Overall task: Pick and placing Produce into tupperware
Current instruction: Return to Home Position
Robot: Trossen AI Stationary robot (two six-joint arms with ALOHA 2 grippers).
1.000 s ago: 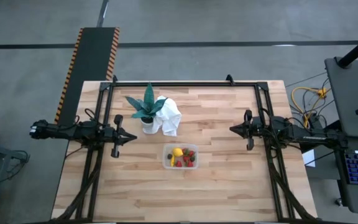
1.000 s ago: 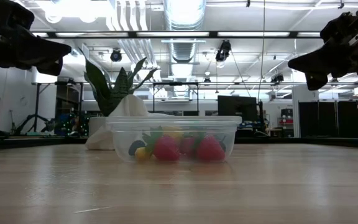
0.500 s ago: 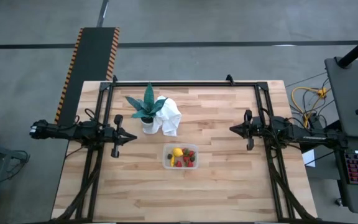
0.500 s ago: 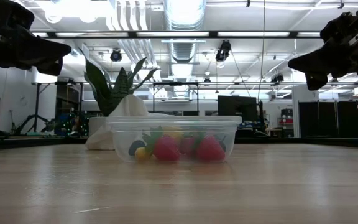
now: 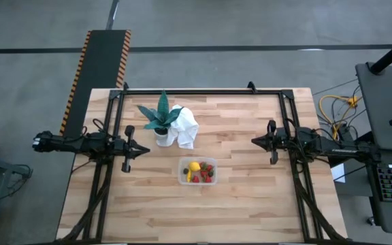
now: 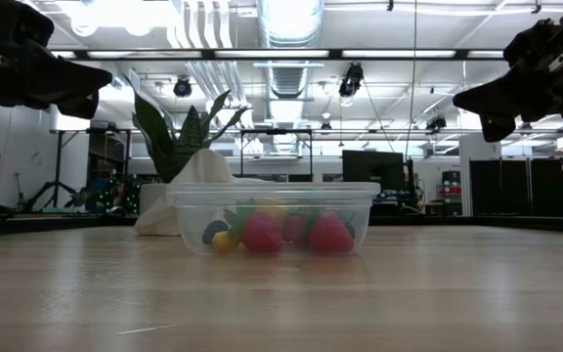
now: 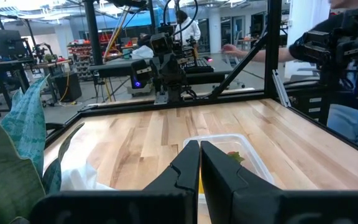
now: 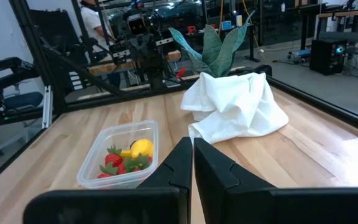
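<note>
The clear tupperware (image 5: 198, 171) stands on the wooden table (image 5: 250, 204) near its middle. The produce lies inside it: a yellow lemon (image 8: 142, 148), red strawberries (image 8: 110, 160) and small dark pieces. Through its wall the low view shows strawberries (image 6: 330, 235). My left gripper (image 5: 147, 150) hovers shut above the table's left side, pointing level toward the middle, with nothing in it. My right gripper (image 5: 254, 141) hovers shut over the right side, pointing level at the left one, also with nothing in it. Both stand well above the tupperware (image 6: 272, 217) and to either side of it.
A green spiky potted plant (image 5: 160, 117) with a crumpled white cloth (image 5: 186, 127) beside it stands just beyond the tupperware, toward the far edge. A black frame (image 5: 203, 92) runs along the table's far edge and sides. People and equipment show in the room behind.
</note>
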